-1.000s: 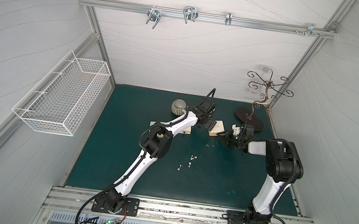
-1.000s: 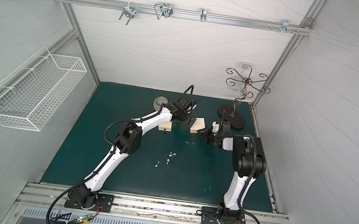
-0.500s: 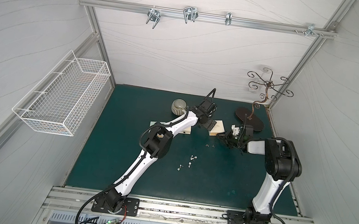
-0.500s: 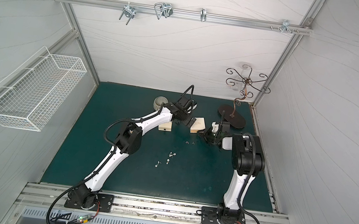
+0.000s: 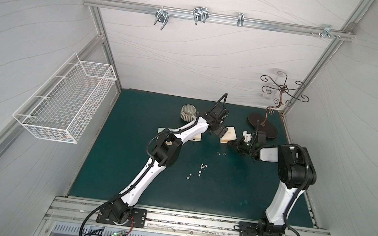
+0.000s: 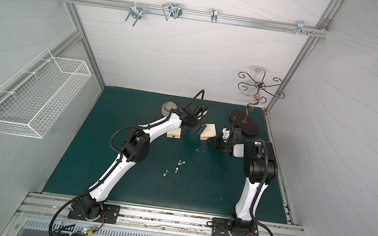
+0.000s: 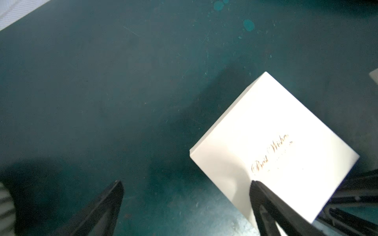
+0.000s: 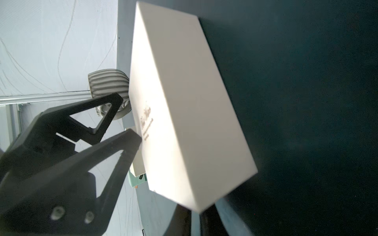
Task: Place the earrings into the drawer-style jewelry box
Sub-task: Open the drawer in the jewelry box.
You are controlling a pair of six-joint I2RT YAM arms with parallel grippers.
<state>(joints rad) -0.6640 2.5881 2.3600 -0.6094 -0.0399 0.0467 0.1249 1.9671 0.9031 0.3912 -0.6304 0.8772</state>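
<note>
Earrings (image 5: 203, 167): small silvery studs lying loose on the green mat (image 5: 222, 193). Four sit in a scattered group toward the middle of the mat, and two more are near the front of the white box (image 5: 229, 134). None is between any fingers, and the group of four is well apart from both grippers. White box: gold script on its lid, lying at the back of the mat between the two arms, with no opening visible. Left gripper (image 7: 186, 181): fingers spread wide. One finger (image 7: 266, 204) lies across the lid by the script, and the other is over bare mat beside the box. Right gripper (image 5: 231, 144): low at the box's near end, jaws slightly apart. Whether anything is pinched between them cannot be told. The two nearer earrings lie on the mat just beside it, not touching. Cream box (image 5: 196, 137): partly under the left forearm, with a mint-coloured box (image 5: 163, 130) just beside it. Ribbed bowl (image 5: 187, 112): behind the left arm. Dark metal jewellery stand (image 5: 262, 127): back right corner. White wire basket (image 5: 65, 98): hung on the left wall.
</note>
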